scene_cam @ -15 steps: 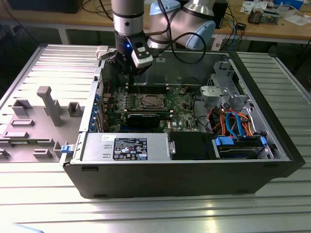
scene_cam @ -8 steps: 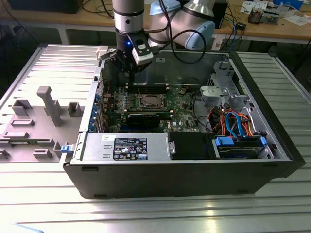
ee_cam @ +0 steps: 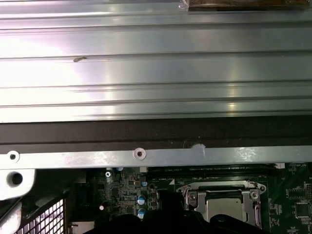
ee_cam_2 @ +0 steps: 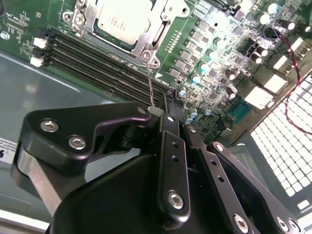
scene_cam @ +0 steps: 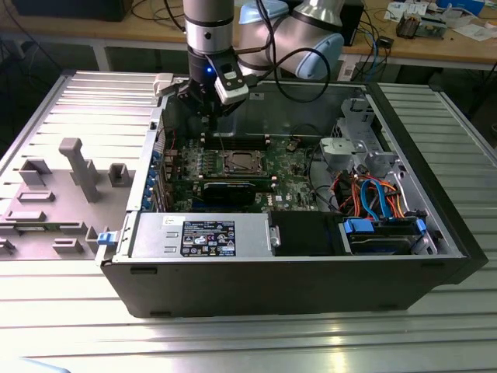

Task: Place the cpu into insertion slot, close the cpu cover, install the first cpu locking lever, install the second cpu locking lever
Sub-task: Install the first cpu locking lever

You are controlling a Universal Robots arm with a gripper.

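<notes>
Lying below hand (scene_cam: 208, 116): cpu (scene_cam: 238, 162)

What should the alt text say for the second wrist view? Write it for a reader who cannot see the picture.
A black gripper hangs close over a green circuit board, its tip by a thin upright metal lever. Beyond it a silvery chip sits in its socket under a metal cover frame, beside long black memory slots.
</notes>
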